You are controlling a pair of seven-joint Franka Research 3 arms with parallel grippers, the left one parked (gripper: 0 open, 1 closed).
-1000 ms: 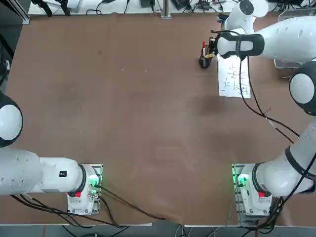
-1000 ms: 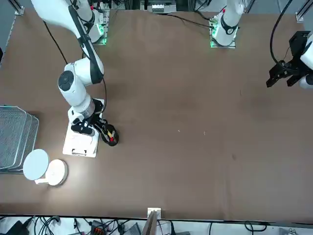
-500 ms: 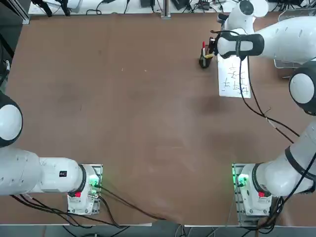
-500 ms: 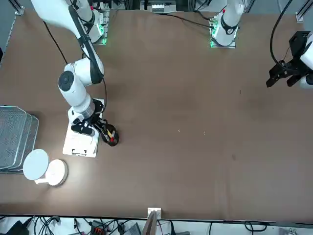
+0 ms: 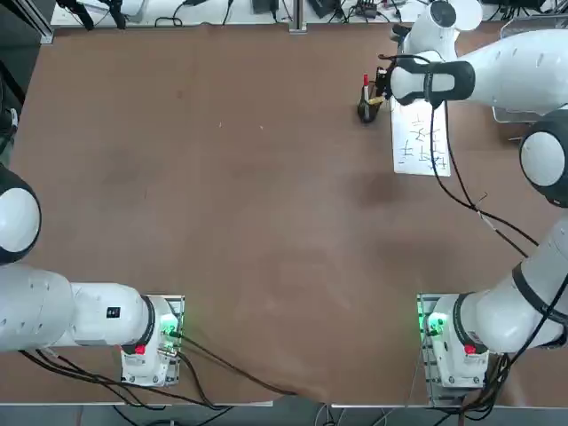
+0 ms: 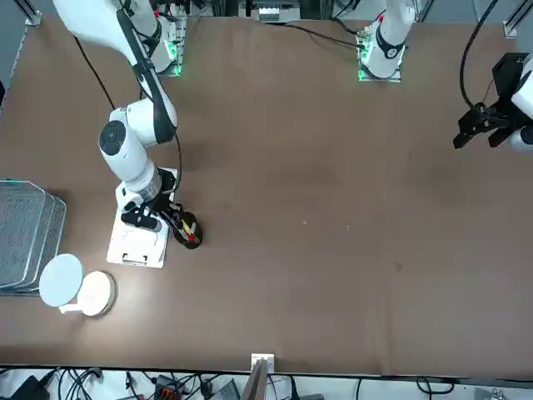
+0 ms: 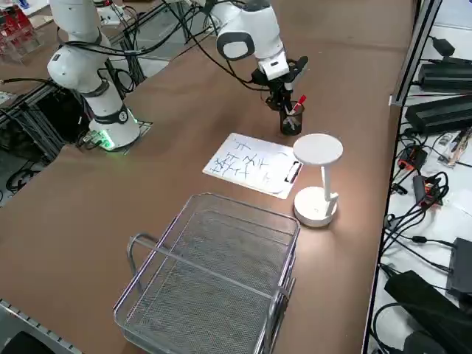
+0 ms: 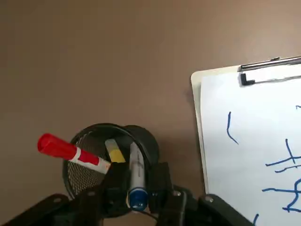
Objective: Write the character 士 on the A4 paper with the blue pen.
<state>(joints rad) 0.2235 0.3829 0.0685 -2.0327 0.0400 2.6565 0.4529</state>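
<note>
The right arm's pose in the top and front views matches that of a second before; no travel was found. The right gripper (image 8: pixel 138 178) is at the pen cup (image 8: pixel 76 181), toward the far right of the table, its two fingers closing on the blue pen (image 8: pixel 137 165), one on each side. This is judged to be the grasp step: the pen is still being secured and remains in the cup, so lifting should come next and writing has yet to begin.

The pen stands roughly upright with some lean, its long axis running down into the cup; the blue end (image 8: pixel 138 200) points up and the white barrel leads down inside. The A4 paper (image 7: pixel 247 164) lies flat on a clipboard just right of the cup, its clip (image 7: pixel 294 172) at the far edge. The red-topped pen (image 8: pixel 56 146) leans beside it and could be disturbed during the lift.
</note>
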